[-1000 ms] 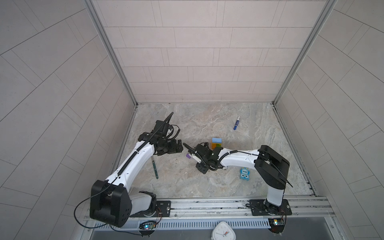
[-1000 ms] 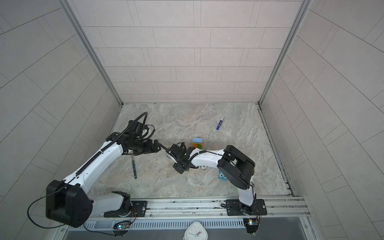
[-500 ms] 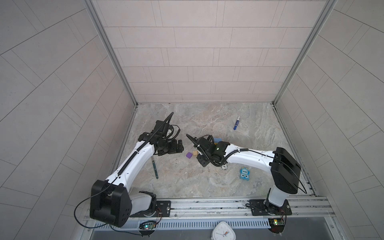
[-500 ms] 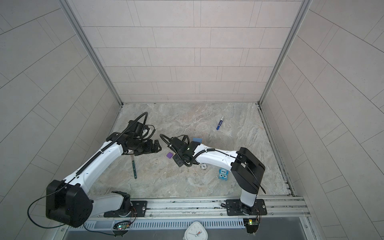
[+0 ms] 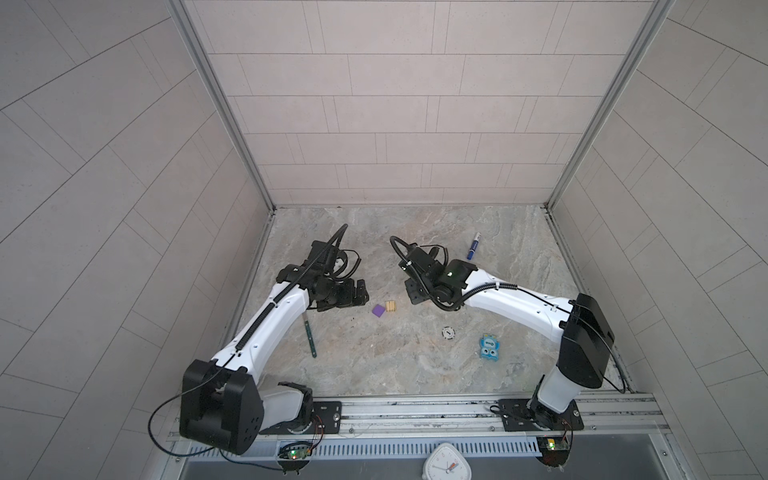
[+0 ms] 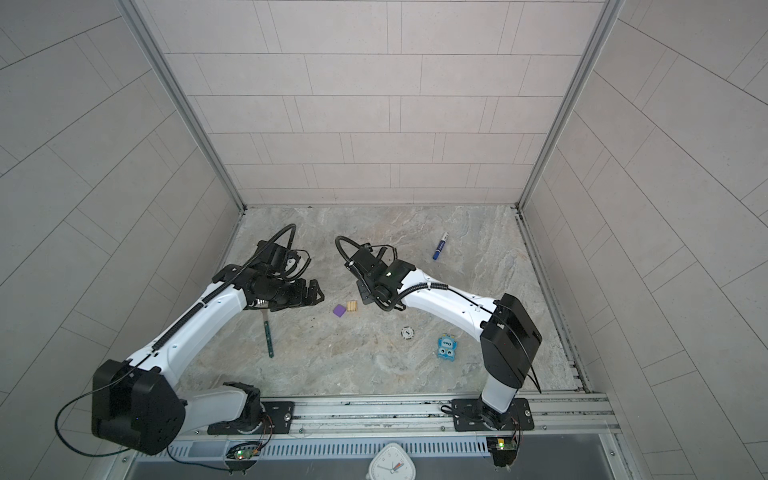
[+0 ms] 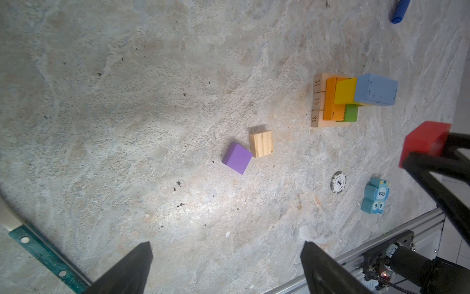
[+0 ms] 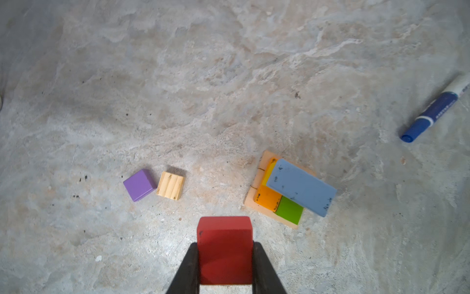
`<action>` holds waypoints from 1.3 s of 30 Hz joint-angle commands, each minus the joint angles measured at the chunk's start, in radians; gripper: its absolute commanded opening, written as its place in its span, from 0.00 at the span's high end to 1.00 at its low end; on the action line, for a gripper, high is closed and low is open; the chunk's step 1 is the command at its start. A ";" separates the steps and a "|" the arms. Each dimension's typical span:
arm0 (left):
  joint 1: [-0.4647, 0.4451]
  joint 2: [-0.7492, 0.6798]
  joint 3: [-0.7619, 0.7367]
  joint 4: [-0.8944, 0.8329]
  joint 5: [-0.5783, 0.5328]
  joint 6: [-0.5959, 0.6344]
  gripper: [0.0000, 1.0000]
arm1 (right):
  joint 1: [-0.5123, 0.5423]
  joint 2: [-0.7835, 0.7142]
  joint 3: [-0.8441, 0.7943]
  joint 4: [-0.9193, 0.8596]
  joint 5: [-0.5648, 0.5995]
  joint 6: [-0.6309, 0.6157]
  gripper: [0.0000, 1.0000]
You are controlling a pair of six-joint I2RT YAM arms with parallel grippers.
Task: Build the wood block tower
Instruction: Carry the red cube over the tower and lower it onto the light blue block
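Step in hand, as judged: carrying a red cube to the tower.

The right pincer (image 8: 225, 247) was clamped on the red cube (image 8: 225, 236), jaws against two opposite faces. The cube appeared to be raised off the table (image 8: 229, 76).

The tower (image 8: 290, 193) stood near, to one side of the held cube and not beneath it. It comprised a tan base, orange, green and yellow bars, and a blue bar (image 8: 301, 187) topmost, laid askew and overhanging the base at one end.

The left pincer (image 7: 226, 249) stood wide apart and empty above bare table. A purple cube (image 7: 237, 158) and a striped cube (image 7: 261, 143) lay just beside each other, apart from the tower.

Next move, as judged: bring the red cube over the supported part of the blue bar, lower it squarely, then release. The overhang made tipping a risk.
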 commanded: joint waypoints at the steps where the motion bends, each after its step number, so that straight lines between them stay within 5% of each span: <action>1: 0.007 -0.005 -0.018 0.003 0.015 0.012 0.02 | -0.020 0.018 0.026 -0.033 0.048 0.063 0.73; 16: 0.007 -0.012 -0.025 0.012 0.043 0.011 0.02 | -0.130 0.117 0.064 -0.052 0.036 0.187 0.74; 39: 0.008 -0.012 -0.029 0.018 0.061 0.009 0.03 | -0.154 0.148 0.063 -0.067 0.045 0.234 0.72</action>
